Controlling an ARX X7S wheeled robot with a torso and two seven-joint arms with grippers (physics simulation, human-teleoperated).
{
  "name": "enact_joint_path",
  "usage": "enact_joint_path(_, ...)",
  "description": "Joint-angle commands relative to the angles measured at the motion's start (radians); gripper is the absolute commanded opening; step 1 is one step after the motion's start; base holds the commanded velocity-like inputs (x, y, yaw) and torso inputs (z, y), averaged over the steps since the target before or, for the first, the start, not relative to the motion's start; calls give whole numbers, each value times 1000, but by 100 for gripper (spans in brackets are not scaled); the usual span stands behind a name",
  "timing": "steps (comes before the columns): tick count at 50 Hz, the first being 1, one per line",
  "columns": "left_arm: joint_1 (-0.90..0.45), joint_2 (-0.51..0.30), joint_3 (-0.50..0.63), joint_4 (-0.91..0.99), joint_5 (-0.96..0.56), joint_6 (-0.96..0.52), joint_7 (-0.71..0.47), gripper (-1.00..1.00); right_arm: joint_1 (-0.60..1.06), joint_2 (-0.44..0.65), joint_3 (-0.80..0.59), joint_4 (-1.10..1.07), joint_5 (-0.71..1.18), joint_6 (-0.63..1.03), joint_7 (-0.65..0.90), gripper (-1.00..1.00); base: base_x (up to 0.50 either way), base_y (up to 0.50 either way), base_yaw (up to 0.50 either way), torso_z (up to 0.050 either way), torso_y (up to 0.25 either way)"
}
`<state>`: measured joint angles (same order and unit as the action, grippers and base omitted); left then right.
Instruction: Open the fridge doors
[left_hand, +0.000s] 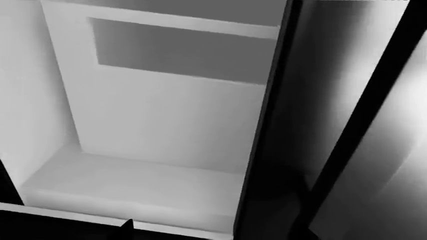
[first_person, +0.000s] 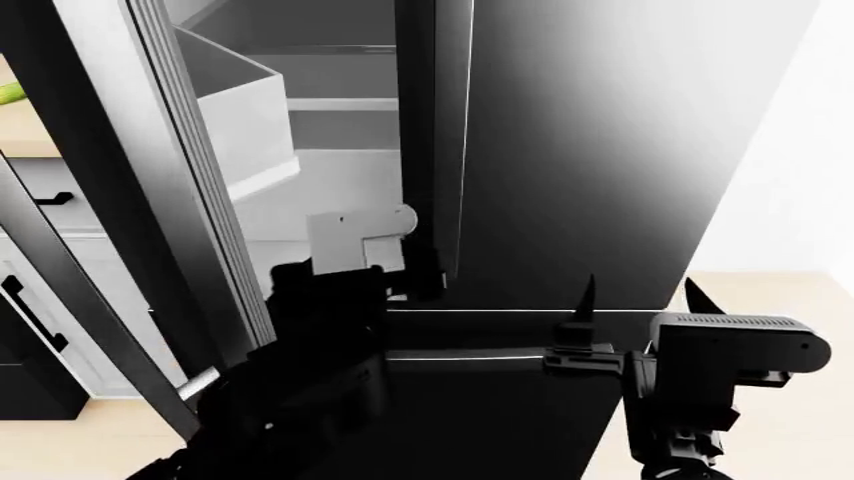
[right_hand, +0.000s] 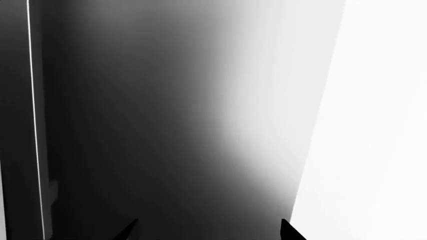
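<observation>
Fridge doors, pair, glossy black. Left door (first_person: 134, 200): swung partly open, its edge running diagonally down the left of the head view, white lining and a shelf bin (first_person: 240, 115) facing inward. White cabinet fronts with small black handles (first_person: 34, 310) stand just beyond its outer face. Fridge interior (left_hand: 160, 130): white, exposed between the door and the centre seam; open room above its shelf. Left gripper (first_person: 387, 245): at the interior's lower edge beside the seam; mostly hidden by the black arm, so whether its fingers are apart or together cannot be told. Right door (first_person: 601, 150): closed, flush, upright. Lower black panel (first_person: 494, 400): closed beneath. Right gripper (first_person: 638, 295): fingertips spread apart, clamped on nothing, near the right door's lower right edge, apparently not touching.
</observation>
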<state>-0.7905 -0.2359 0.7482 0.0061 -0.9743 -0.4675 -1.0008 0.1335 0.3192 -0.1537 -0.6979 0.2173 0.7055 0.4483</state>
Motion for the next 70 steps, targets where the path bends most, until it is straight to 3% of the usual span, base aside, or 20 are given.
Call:
enact_joint_path(1, 5, 22, -38, -55, 18, -2, 32, 100, -8, -14, 17, 2, -21, -5, -30, 100, 0, 0, 0, 0, 0)
enact_joint_path(14, 29, 6, -75, -90, 21, 5, -52, 100, -4, -14, 18, 11, -15, -14, -27, 100, 0, 0, 0, 0, 0)
enact_joint_path(20, 97, -43, -111, 60, -13, -19, -196, 100, -5, -14, 18, 17, -12, -26, -27, 100, 0, 0, 0, 0, 0)
enact_joint_path(24, 144, -73, -125, 208, -48, -80, -368, 100, -11, -17, 17, 40, -13, -52, -30, 100, 0, 0, 0, 0, 0)
enact_joint_path(27, 227, -92, -108, 257, -6, -36, -379, 100, -8, -21, 7, 47, -13, -58, -31, 100, 0, 0, 0, 0, 0)
enact_joint_path(35, 280, -169, -172, 376, -26, -32, -468, 100, -12, -21, 10, 57, -8, -75, -32, 100, 0, 0, 0, 0, 4)
enact_joint_path(49, 424, -314, -264, 369, 6, 67, -405, 100, -26, -13, 20, 48, 3, -87, -30, 100, 0, 0, 0, 0, 2)
enact_joint_path(56, 482, -356, -299, 260, 35, 128, -338, 100, -27, -12, 19, 51, 4, -90, -27, 100, 0, 0, 0, 0, 0)
enact_joint_path(70, 489, -403, -384, 18, 107, 212, -315, 100, -29, -9, 16, 54, 6, -94, -21, 100, 0, 0, 0, 0, 0)
